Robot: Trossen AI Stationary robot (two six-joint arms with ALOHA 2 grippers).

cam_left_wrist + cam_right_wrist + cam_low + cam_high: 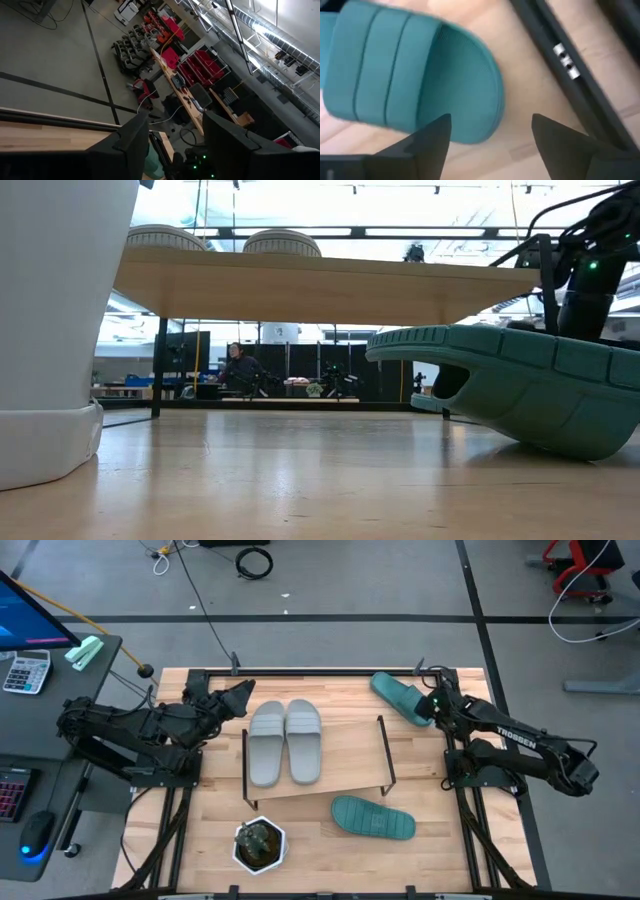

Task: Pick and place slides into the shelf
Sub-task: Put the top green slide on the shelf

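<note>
Fingers spread, the right gripper hovers over a teal slide at upper right; the left gripper waits, also spread.

**Table contents, seen from above**

Shelf: one light wooden board on thin black legs, stood mid-table. Two light grey slides lay side by side on the board's left half, touching; the right half was bare.

Teal slide, near front: lay sole-up on the table, just in front of the shelf's right end.

Teal slide, far right: lay angled at the table's back right corner.

Right pincer: positioned at that far teal slide; fingers part open.

Left pincer: hung over the table's back left, beside the grey pair.

Potted plant: white pot, front edge, left of centre.
</note>
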